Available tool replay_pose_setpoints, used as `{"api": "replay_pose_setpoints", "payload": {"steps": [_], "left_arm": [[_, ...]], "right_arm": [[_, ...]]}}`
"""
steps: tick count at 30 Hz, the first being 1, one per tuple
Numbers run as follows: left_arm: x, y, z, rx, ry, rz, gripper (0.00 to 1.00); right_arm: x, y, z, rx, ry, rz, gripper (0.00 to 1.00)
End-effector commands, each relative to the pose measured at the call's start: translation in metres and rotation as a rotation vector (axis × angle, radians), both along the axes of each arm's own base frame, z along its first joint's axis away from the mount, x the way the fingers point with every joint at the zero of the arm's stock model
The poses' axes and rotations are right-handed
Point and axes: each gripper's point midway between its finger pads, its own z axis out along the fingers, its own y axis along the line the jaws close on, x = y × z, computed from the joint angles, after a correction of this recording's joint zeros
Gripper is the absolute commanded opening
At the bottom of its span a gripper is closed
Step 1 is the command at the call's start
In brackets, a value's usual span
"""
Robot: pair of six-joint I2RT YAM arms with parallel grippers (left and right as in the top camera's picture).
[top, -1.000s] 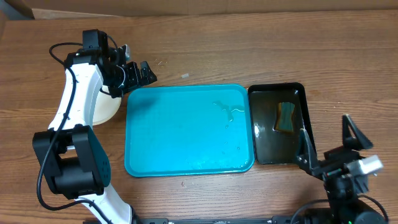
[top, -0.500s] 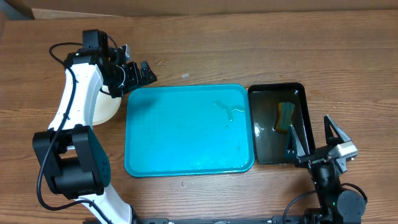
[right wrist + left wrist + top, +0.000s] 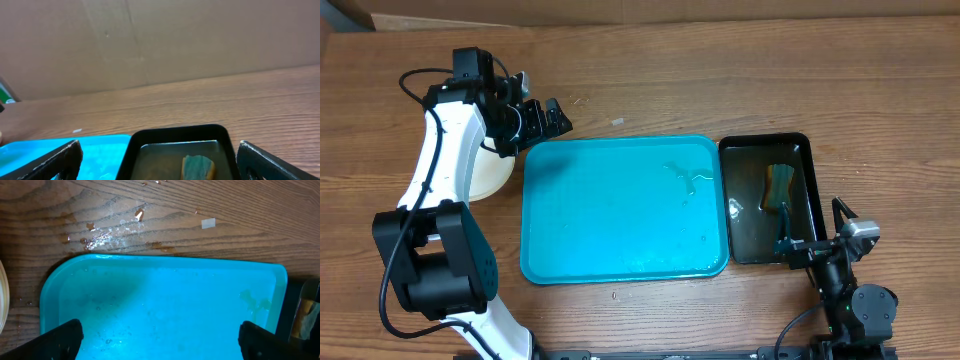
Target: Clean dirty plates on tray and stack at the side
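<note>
Fingers of the left gripper [image 3: 160,340] stood wide apart with nothing between them, hovering over the far left corner of the tray [image 3: 620,215]. Past the tray's left edge, partly under that arm's forearm, sat the plates [image 3: 492,175], a pale round stack on the table. How many lay in it could not be told. The stack was thus near the left gripper, on its near-left side, and well apart from the right gripper [image 3: 157,159]. That one was likewise spread wide and empty, well above the near end of the black tray [image 3: 807,150]. Any further handling of the stack would, by my judgement, fall to the left arm. Being round, the plates had no long axis; the tray's ran left to right. The tray held no plate, only beads of water and a faint smear near its far right corner. The black tray, just beside the tray's right edge, held a sponge [image 3: 779,187] in what looked like shallow liquid.
</note>
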Motion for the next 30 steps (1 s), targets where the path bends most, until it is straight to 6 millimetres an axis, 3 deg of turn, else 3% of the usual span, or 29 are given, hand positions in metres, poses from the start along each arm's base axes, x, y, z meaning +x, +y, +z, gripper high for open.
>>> {"api": "replay_pose_setpoints", "payload": {"steps": [1,10,30], "left_arm": [[-0.0002,0.0,-0.0002,0.005,-0.007,-0.016,1.0],[-0.0002,0.0,-0.0004,0.005,-0.007,-0.016,1.0],[-0.0002,0.0,-0.0004,0.005,-0.007,-0.016,1.0]], "right_arm": [[0.0009,-0.0067,-0.0021,-0.008,-0.004,-0.039,1.0],[0.0002,-0.001,-0.0015,-0.138,-0.026,-0.003,1.0],[0.0002,-0.001,-0.0014,-0.129,-0.026,-0.003,1.0]]}}
